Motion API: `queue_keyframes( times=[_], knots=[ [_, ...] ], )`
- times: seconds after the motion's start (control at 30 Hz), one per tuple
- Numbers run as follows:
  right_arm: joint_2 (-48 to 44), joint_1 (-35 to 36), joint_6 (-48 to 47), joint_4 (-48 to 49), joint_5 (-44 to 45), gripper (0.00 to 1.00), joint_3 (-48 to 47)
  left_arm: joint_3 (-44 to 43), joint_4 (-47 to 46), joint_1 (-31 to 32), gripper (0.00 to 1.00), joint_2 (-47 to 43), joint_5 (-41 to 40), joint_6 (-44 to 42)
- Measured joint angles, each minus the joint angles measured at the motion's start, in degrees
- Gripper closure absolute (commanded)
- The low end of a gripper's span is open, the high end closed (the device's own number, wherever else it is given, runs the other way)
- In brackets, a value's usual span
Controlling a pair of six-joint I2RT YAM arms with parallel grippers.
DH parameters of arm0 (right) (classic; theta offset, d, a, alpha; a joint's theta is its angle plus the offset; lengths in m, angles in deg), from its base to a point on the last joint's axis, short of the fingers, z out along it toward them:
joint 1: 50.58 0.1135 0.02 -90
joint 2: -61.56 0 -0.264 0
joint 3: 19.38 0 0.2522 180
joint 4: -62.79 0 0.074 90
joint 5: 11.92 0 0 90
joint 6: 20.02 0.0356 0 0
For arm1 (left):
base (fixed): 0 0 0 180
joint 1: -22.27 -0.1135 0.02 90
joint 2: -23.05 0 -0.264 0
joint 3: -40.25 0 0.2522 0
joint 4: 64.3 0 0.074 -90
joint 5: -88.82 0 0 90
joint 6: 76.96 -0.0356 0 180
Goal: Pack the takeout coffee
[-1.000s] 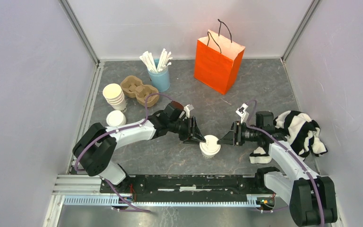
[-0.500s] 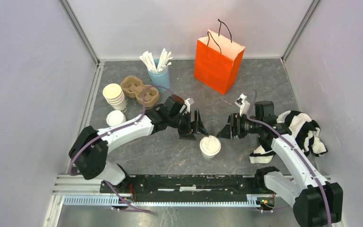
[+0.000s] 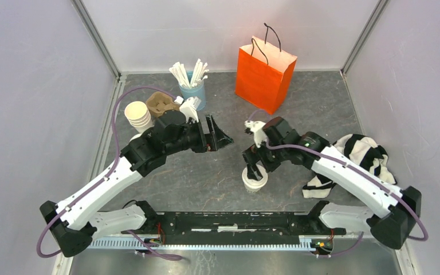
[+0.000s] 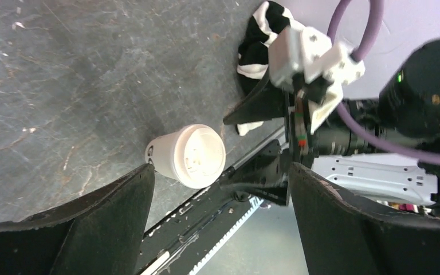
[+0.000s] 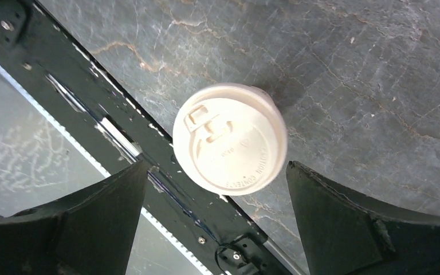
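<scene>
While right hand [image 3: 254, 167] hovers spread over cup [image 3: 255, 180] by near edge, left hand [image 3: 217, 136] released, step looks pre-grasp; next: lower, clench gently.

You have the white-lidded, cream-white takeout coffee [image 3: 254, 179] near the middle, on a dark grey table [image 3: 315, 103] veined pale like marble. Far behind it is a bright orange, black-handled bag [image 3: 263, 71]. On the right you see a black-and-white striped cloth [image 3: 362, 159]. Far left are a pale blue tumbler [image 3: 196, 96], white straws [image 3: 189, 73] and tan pulp carriers [image 3: 159, 103].
</scene>
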Motion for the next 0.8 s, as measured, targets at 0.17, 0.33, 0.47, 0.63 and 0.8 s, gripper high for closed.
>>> queue_keyframes(
  times=[0.17,0.33,0.47,0.63,0.8],
  knots=[
    [6.47,9.7,0.22,-3.23,8.81,0.02,-4.94,-0.09,1.99,0.0,0.07,-0.68,-3.13,-1.49],
    [10.67,14.34,0.5,-5.33,15.26,0.02,-6.8,-0.09,4.09,0.0,0.07,-0.7,-4.55,-2.43],
    [11.52,15.19,0.59,-6.16,18.38,0.02,-7.1,-0.09,4.72,0.0,0.07,-0.72,-4.74,-2.82],
    [12.07,15.23,0.61,-6.12,19.65,0.02,-7.1,-0.11,5.92,0.0,0.06,-0.72,-4.98,-3.3],
    [13.31,15.23,0.61,-5.68,19.65,0.02,-7.1,-0.66,6.69,0.0,0.06,-0.66,-5.03,-4.24]
  ],
)
